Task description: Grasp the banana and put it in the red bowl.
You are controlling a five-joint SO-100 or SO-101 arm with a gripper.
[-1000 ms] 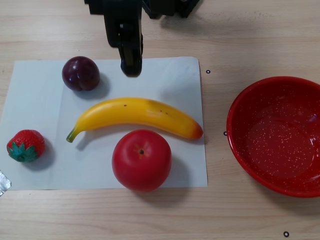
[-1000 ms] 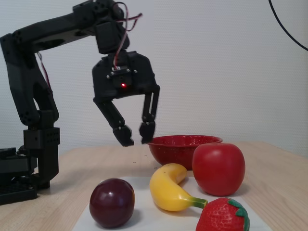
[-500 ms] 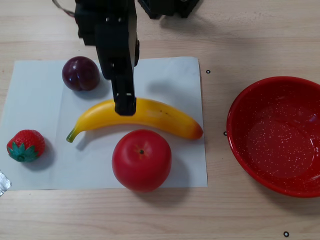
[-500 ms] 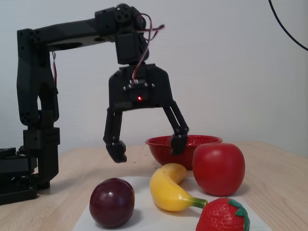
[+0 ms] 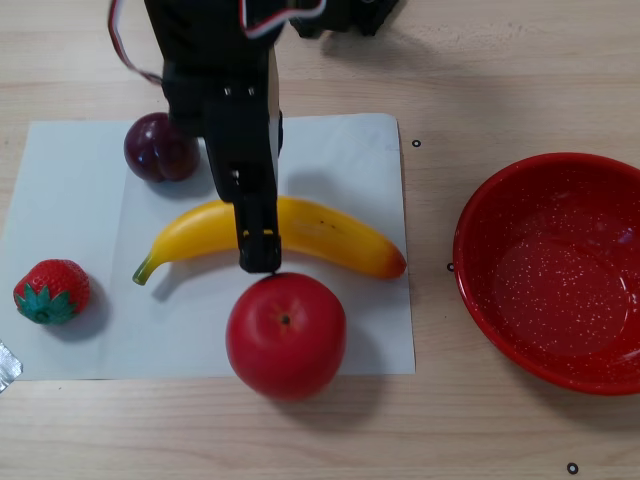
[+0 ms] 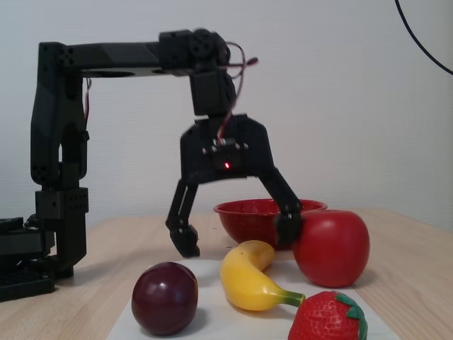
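Note:
The yellow banana (image 5: 330, 232) lies across a white sheet, green stem to the left in the top view; the arm covers its middle. My gripper (image 5: 255, 225) is open wide, straddling the banana from above. One fingertip (image 5: 260, 262) touches the top of the red apple (image 5: 286, 335); the other finger is hidden under the arm. In the fixed view the gripper (image 6: 237, 237) hangs just above the banana (image 6: 248, 280), one finger on each side, the right finger against the apple (image 6: 331, 248). The red bowl (image 5: 560, 280) stands empty on the right; in the fixed view the bowl (image 6: 244, 221) is behind the gripper.
A dark plum (image 5: 150, 150) sits at the sheet's (image 5: 70, 200) back left and a strawberry (image 5: 50, 292) at its left edge. In the fixed view the plum (image 6: 164, 297) and strawberry (image 6: 325, 319) are nearest the camera. The arm's base (image 6: 42, 241) stands at left.
The gripper came forward and down from beside the plum, opened wide and now straddles the banana. Its front finger reached the apple, which shifted slightly toward the sheet's front edge.

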